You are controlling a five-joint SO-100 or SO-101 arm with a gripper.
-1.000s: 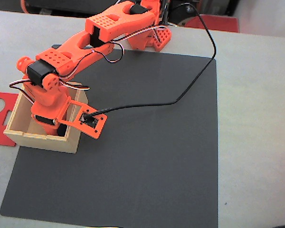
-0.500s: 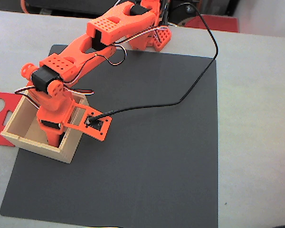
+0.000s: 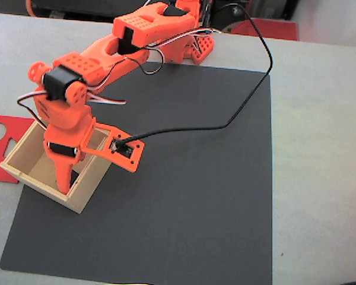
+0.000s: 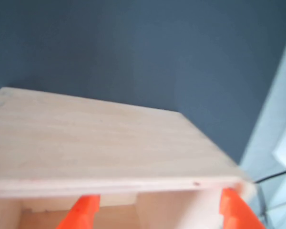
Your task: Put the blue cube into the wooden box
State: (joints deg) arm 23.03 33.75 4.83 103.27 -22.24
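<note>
A: Wooden box (image 3: 32,155): pale plywood, thin walls, open top, at the black mat's (image 3: 184,196) left edge on a grey table (image 3: 320,148).
B: Gripper (image 3: 66,185)?
A: Fingers down inside the box, spread wide in the wrist view (image 4: 157,210); any hold, cannot tell. Red flat piece (image 3: 1,142) just left.

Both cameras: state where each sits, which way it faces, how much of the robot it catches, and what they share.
Fixed view: mounted high, looking steeply down on the dark rectangular mat; the whole orange arm shows, its gripper reaching into the light plywood open-topped box.
Wrist view: rides on the gripper, looking past the box wall to the mat; two orange fingertips show, spread apart.
Shared: the box, the mat and the gripper.
</note>
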